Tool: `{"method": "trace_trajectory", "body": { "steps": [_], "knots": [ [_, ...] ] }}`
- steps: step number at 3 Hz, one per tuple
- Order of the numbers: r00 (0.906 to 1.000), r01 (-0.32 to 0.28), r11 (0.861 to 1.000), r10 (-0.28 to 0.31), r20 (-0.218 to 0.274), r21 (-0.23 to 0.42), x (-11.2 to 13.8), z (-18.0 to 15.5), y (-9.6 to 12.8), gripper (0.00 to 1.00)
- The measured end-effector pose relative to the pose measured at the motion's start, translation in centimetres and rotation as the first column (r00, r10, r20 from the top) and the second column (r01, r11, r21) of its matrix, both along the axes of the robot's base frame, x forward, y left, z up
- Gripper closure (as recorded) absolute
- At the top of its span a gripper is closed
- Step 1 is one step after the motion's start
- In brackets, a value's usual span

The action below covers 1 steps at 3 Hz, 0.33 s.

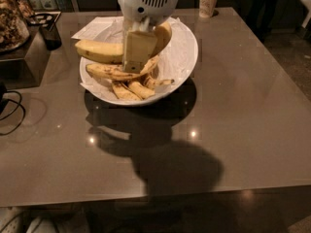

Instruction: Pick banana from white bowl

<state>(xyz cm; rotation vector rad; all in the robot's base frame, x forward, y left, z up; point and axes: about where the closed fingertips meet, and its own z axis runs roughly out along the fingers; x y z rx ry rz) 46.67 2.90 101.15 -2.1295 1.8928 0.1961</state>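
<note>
Camera view: white-housed two-finger gripper [137, 64] over wide glossy white bowl [188, 57], clamped on plump curved yellow banana [99, 51], raised above thinner speckled bananas [114, 72].

Dim; pincer [138, 57] w/ banana [97, 51] over bowl [193, 52] shadows table [248, 130].

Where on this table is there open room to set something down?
Free: the glossy brown table in front of the wide white bowl and to its right, up to the paper cup. Crowded: back left, where the hand grips the large yellow banana over the bowl.
</note>
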Motion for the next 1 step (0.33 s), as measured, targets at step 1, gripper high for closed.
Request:
{"method": "trace_trajectory", "body": {
  "steps": [1],
  "knots": [
    [1.0,0.0,1.0,0.0,0.0,0.0,-0.01,0.01,0.01,1.0]
  ]
}}
